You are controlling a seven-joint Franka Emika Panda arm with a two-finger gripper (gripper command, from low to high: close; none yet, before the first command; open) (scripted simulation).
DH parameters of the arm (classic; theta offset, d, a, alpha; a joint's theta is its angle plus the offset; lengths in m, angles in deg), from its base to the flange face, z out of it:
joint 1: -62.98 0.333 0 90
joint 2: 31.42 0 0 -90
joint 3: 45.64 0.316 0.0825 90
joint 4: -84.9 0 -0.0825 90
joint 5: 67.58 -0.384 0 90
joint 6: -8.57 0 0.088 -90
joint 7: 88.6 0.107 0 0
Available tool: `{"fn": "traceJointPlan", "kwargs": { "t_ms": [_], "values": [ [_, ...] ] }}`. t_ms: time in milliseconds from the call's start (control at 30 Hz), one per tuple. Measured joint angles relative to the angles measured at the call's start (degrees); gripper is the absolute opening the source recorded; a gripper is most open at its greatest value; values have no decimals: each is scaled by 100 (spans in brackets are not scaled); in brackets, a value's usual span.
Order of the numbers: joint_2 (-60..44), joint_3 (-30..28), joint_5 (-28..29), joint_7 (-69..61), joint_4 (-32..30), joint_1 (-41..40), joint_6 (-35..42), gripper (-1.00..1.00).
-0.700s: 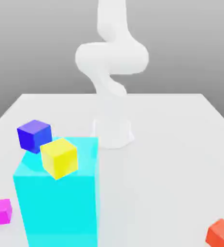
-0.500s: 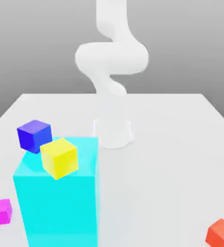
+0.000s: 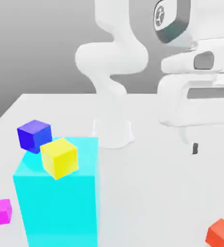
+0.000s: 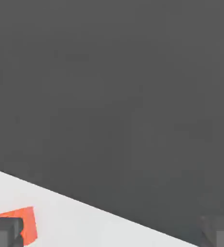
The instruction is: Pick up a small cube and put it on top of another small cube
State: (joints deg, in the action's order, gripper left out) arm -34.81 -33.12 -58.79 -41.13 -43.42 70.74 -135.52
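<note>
The cube (image 3: 221,235) at the exterior view's right is red-orange; the others are magenta (image 3: 0,212), yellow (image 3: 60,158) and blue (image 3: 35,136). The block (image 3: 58,205) is cyan, the surface (image 3: 147,193) whitish, apparently unpatterned.

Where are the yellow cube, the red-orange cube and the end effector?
Yellow cube (image 3: 60,158): exterior view, around the middle of its visible faces.
Red-orange cube (image 3: 222,234): exterior view, on its visible upper part.
End effector (image 3: 214,145): exterior view, midway between its fingertips.

In my hand view, the red-orange cube (image 4: 30,224) sits partly behind one of my open gripper's (image 4: 113,232) fingertips, on the white tabletop (image 4: 80,219).
</note>
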Motion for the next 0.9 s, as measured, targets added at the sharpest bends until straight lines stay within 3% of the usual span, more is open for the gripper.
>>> {"fn": "traceJointPlan", "kwargs": {
  "t_ms": [300, 433, 467, 700, 900],
  "values": [
    [-1861, 211, 279, 27, 134, 464, -486, 0],
    [-2693, -19, 565, 217, 300, 704, -1034, 0],
    [-2839, -76, 620, 256, 334, 751, -1143, -100],
    [-2845, -74, 619, 255, 334, 752, -1146, -100],
    [-1789, 251, -5, 353, 188, 532, -335, -100]
  ]
}}
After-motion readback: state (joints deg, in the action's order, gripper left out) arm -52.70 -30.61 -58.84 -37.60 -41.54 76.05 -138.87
